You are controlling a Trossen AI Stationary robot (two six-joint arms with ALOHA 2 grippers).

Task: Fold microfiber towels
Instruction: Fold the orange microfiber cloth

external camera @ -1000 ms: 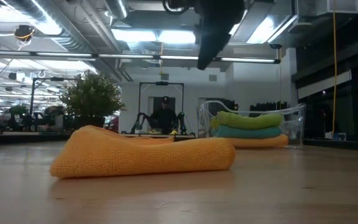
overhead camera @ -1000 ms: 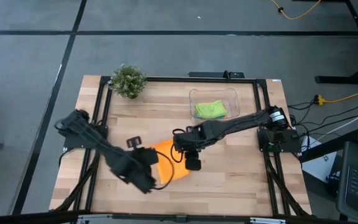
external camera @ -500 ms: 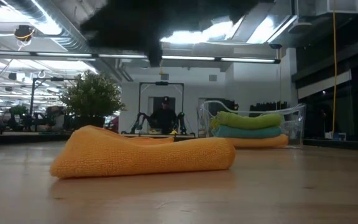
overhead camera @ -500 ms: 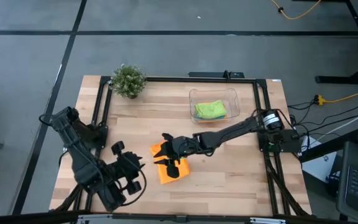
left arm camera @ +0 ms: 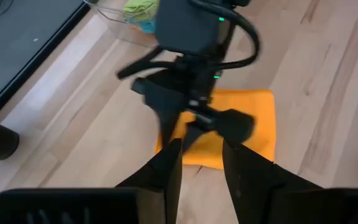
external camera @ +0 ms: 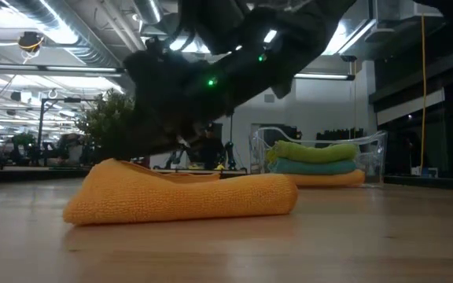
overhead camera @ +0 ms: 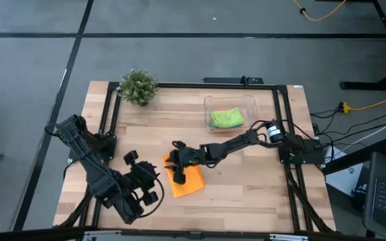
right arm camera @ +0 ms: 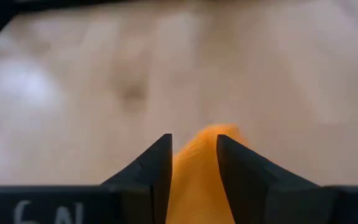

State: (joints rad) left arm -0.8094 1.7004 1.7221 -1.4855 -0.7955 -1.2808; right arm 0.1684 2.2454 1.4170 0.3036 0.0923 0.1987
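Observation:
One orange microfiber towel [overhead camera: 188, 181] lies folded flat on the table, also seen in the low view [external camera: 179, 196]. My right gripper [overhead camera: 177, 171] is low over its far left end, open, with the towel's end [right arm camera: 197, 162] showing between its two fingers. My left gripper [left arm camera: 201, 168] is open and empty, at the near left of the towel [overhead camera: 149, 187], pointing toward it. The lime green, teal and second orange towels [external camera: 317, 161] lie stacked in the clear tub [overhead camera: 230, 100]. My right gripper's fingers [right arm camera: 157, 168] stand on either side of the orange towel's far left end [right arm camera: 197, 155], coming from above and slanting down. Whether they touch the cloth cannot be told. The towel lies flat on the table.
A small potted plant [overhead camera: 138, 86] stands at the far left corner. The clear tub stands at the far right. Bare wood lies to the near right of the towel [overhead camera: 246, 194].
My left gripper has risen a little, staying at the near left of the towel. My right gripper has gone toward the table's left edge and down onto the towel's left end. The towel has stayed where it was.

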